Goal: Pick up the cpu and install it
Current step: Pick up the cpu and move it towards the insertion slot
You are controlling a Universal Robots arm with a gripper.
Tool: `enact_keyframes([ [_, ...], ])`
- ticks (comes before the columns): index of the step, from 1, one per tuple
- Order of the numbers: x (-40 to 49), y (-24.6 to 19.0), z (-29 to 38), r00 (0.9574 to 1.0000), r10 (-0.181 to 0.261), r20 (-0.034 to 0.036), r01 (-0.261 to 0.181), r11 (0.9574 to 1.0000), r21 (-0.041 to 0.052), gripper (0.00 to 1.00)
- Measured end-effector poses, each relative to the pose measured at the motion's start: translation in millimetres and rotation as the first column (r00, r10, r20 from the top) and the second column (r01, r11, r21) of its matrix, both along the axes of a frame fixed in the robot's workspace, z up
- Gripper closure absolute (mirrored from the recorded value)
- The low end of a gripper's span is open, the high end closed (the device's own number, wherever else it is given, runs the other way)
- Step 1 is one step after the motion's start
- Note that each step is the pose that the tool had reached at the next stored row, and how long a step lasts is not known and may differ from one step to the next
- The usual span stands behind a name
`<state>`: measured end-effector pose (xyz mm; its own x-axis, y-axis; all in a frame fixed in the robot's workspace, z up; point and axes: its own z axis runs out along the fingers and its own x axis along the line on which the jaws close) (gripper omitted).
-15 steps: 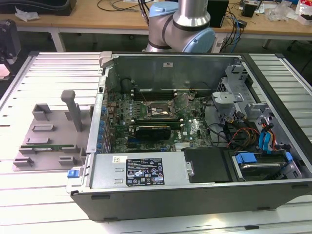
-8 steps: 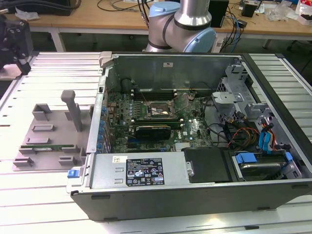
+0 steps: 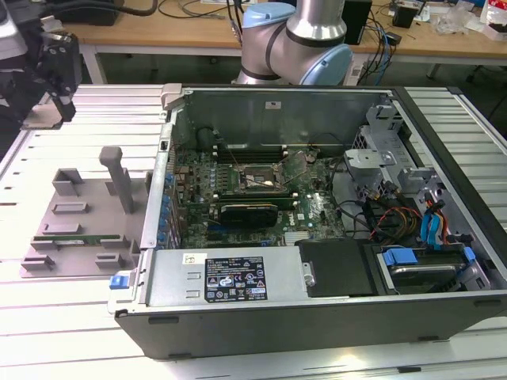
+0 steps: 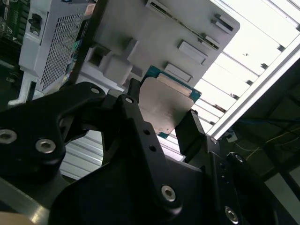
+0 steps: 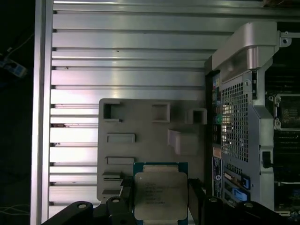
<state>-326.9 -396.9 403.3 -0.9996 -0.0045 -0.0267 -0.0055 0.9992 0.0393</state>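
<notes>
One cpu [image 5: 161, 193] is gripped by the tool [image 5: 161, 204], clamped at opposite edges between its two fingers [image 5: 196, 197]. The silver top is turned back towards the wrist. The chip is slightly oblong, its long axis running across the line between the fingers. Beyond the tool, one grey tray [image 5: 150, 136] lies on the slatted worktop [image 5: 131, 47], and one open computer case [image 5: 234, 117] stands beside the tray.
</notes>
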Motion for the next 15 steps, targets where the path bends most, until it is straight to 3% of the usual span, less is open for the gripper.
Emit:
enact_keyframes([
  [11, 38.7, 0.0, 0.0, 1.0, 0.0, 0.0001, 0.0, 1.0, 0.0, 0.45],
  [15, 57.2, 0.0, -0.1, 1.0, 0.0, 0.0002, 0.0, 1.0, 0.0, 0.45],
])
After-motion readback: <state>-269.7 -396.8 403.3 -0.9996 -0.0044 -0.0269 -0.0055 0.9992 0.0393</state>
